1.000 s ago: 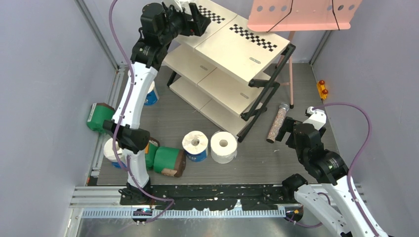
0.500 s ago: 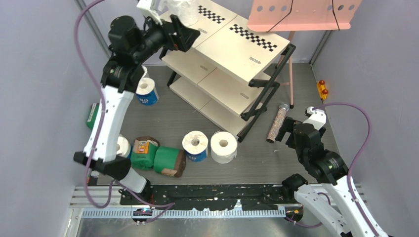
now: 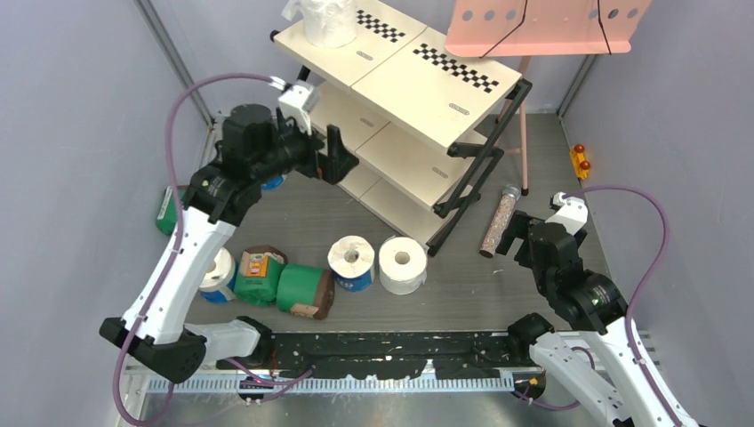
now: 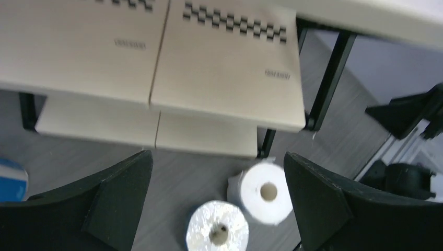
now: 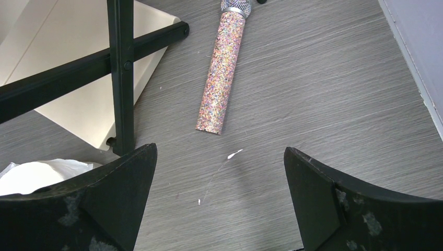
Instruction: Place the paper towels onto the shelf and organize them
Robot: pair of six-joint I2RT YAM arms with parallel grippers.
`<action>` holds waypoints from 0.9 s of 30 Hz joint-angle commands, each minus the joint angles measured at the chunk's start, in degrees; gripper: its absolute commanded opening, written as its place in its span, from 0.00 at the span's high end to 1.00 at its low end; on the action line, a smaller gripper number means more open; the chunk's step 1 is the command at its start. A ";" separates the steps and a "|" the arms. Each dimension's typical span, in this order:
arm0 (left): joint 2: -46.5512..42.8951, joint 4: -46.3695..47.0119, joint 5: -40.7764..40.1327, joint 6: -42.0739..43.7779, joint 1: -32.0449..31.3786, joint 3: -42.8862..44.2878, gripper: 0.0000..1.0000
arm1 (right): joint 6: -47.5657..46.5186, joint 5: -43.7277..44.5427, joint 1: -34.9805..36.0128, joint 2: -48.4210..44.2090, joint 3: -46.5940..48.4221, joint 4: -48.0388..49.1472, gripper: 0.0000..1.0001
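One white roll (image 3: 327,20) stands on the top tier of the shelf (image 3: 405,84). My left gripper (image 3: 340,163) is open and empty, hovering at the shelf's left side by the middle tier. In the left wrist view (image 4: 217,206) it looks down on a white roll (image 4: 267,191) and a blue-wrapped roll (image 4: 217,229) on the floor below. These two rolls stand side by side, white (image 3: 403,263) and blue-wrapped (image 3: 351,262). Two green rolls (image 3: 305,290) (image 3: 258,274) lie left of them. My right gripper (image 3: 516,236) is open and empty, low over the floor (image 5: 219,204).
A blue-wrapped roll (image 3: 216,271), a green one (image 3: 166,209) and another blue one (image 3: 271,181) sit by the left wall. A speckled tube (image 5: 222,73) lies by the shelf's black leg (image 5: 120,73). A pink music stand (image 3: 542,27) is behind the shelf.
My left gripper has left the white roll on the top tier, drawn back and dropped to the shelf's left side. The right arm has not moved.
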 commanded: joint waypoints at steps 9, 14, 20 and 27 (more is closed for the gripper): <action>0.70 -6.19 -9.13 5.60 -11.39 -14.38 0.01 | 0.68 1.46 0.26 -0.01 -0.51 1.94 0.00; 4.78 -4.53 -13.52 4.72 -17.28 -16.66 0.04 | 0.80 1.59 0.26 -0.41 -0.51 1.93 0.00; 8.86 1.91 -19.91 0.95 -22.93 -20.33 0.06 | 0.97 1.67 0.26 -1.07 -0.67 1.87 0.00; 12.48 5.96 -22.09 -2.49 -25.36 -23.55 0.11 | 0.94 1.46 0.26 -1.15 -0.61 1.80 0.00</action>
